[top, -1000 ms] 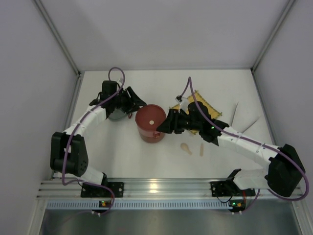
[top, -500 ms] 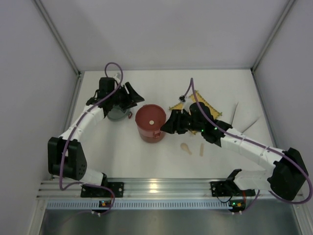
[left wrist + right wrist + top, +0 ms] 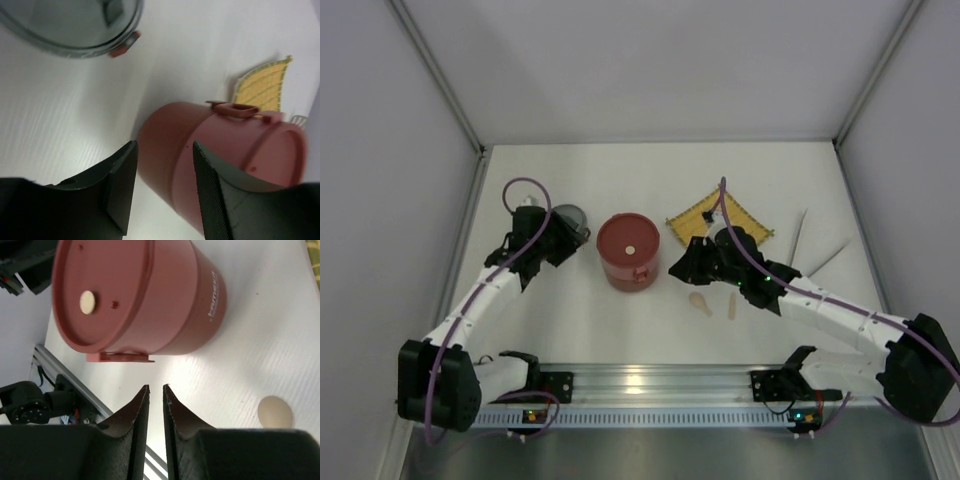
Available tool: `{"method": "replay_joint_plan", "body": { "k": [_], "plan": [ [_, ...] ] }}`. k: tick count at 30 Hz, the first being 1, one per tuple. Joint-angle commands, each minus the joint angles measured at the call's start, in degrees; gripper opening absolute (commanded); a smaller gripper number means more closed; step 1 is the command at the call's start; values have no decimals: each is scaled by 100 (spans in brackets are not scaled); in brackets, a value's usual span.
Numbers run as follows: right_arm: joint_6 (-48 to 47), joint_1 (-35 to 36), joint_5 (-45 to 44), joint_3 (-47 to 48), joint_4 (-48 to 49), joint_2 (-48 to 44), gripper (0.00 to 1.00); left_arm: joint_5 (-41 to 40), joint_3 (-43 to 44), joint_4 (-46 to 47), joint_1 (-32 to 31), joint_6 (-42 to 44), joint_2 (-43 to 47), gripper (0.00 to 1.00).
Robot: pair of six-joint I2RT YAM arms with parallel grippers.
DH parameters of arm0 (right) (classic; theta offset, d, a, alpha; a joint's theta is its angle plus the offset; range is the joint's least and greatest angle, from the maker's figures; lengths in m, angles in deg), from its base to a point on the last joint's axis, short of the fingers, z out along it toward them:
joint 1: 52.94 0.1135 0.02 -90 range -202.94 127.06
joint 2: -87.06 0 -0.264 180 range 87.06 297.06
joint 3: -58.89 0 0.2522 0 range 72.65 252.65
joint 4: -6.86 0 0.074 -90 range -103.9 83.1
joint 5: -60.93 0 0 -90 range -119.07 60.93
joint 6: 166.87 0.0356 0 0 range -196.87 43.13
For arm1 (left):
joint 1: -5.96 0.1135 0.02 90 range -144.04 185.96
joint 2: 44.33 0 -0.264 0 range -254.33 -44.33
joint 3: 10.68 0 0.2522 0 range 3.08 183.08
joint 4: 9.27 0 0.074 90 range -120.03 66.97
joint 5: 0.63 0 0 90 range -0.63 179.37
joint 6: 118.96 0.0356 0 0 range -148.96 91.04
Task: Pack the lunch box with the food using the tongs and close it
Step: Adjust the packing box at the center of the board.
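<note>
The maroon lunch box [image 3: 628,251] stands upright mid-table with its lid on, pale dot on top. Left of it, my left gripper [image 3: 578,240] stands open and empty; in the left wrist view the left gripper [image 3: 164,145] points at the lunch box [image 3: 225,150], apart from it. On the box's right, my right gripper [image 3: 673,270] touches nothing. The right wrist view has the right gripper [image 3: 156,386] all but shut on nothing, just below the lunch box [image 3: 140,295]. The tongs [image 3: 798,240] lie at the far right. No food shows.
A loose steel-lined bowl [image 3: 571,214] sits behind my left gripper, also at the top of the left wrist view as the bowl [image 3: 70,25]. The yellow mat [image 3: 715,220] lies right of the box. A beige spoon [image 3: 701,302] and stick [image 3: 732,305] lie in front.
Both arms have drawn back toward the near edge, away from the lunch box. The left gripper has left the lunch box's lid. The right jaws have closed to a thin slit.
</note>
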Motion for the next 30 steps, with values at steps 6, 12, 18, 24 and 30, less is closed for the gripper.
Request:
{"method": "replay_joint_plan", "body": {
  "k": [6,12,18,24,30],
  "plan": [
    [93,73,-140,-232,921,505,13,-274,-1110,594,-185,-682,495,51],
    [41,73,-325,-4,965,716,15,-336,-1172,620,-282,-822,364,51],
    [76,108,-325,260,1079,962,16,-415,-1198,901,-466,-1024,91,51],
    [260,257,-492,304,1325,1059,16,-529,-1216,1077,-625,-1191,-111,51],
    [339,643,-580,480,1466,1366,16,-556,-1295,1218,-704,-1332,-190,51]
  ]
}}
